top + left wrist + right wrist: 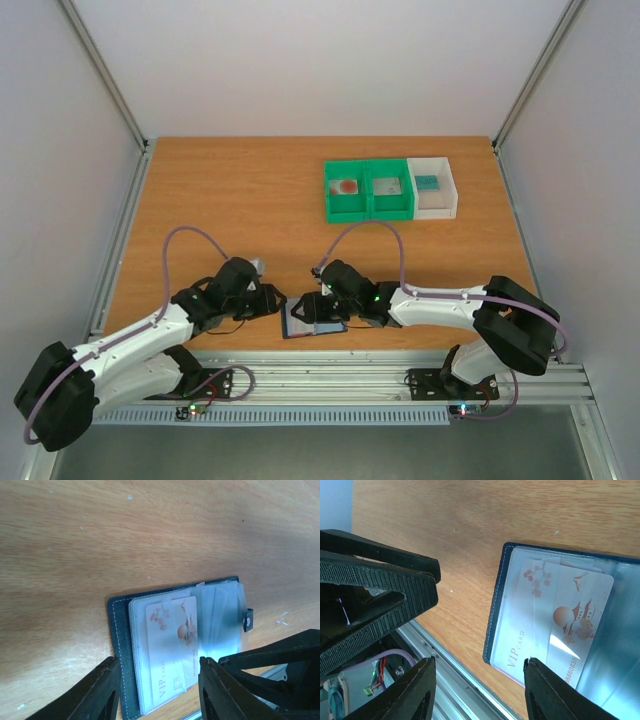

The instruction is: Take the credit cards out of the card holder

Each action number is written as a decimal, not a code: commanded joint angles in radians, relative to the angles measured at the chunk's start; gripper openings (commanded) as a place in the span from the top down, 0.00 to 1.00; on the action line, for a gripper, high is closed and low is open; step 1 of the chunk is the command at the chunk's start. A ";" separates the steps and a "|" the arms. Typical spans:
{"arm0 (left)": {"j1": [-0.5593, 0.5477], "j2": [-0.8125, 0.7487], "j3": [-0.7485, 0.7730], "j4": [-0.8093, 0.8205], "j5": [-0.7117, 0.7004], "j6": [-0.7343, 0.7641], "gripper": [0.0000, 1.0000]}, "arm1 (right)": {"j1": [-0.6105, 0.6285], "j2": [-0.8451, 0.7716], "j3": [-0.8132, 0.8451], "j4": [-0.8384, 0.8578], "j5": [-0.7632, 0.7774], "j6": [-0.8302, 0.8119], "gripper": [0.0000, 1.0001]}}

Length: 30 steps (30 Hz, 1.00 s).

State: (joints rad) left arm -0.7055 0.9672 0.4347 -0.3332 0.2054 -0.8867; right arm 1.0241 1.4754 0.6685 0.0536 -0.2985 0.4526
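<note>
The card holder (312, 324) lies open and flat near the table's front edge, between both arms. Its dark navy cover (118, 640) frames clear plastic sleeves (220, 615), with a small snap tab (247, 620) at the side. A white credit card (172, 647) printed "VIP CARD", with pink-orange artwork, sits in the top sleeve; it also shows as the credit card (560, 620) in the right wrist view. My left gripper (159, 682) hovers open over the holder's near end, clamping nothing. My right gripper (480, 682) is open at the holder's corner (492, 657), one finger over the card.
At the back right stand a green two-compartment bin (368, 213) and a white bin (436, 209), each with a small item inside. The aluminium rail (465, 690) runs along the table's front edge just beside the holder. The two grippers sit very close together.
</note>
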 commanded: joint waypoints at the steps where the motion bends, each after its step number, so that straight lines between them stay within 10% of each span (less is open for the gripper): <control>1: 0.007 0.018 -0.022 0.086 0.058 0.001 0.58 | 0.011 -0.011 0.025 -0.036 0.043 -0.012 0.53; 13: 0.006 0.173 -0.030 0.220 0.164 0.043 0.92 | 0.010 0.007 0.072 -0.218 0.187 -0.040 0.71; 30: 0.006 0.261 -0.053 0.252 0.157 0.047 0.90 | 0.001 0.102 0.079 -0.161 0.189 -0.039 0.68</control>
State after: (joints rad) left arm -0.7013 1.2228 0.3908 -0.1287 0.3660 -0.8562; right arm 1.0264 1.5536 0.7380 -0.1440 -0.1230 0.4255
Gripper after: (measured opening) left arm 0.089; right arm 0.320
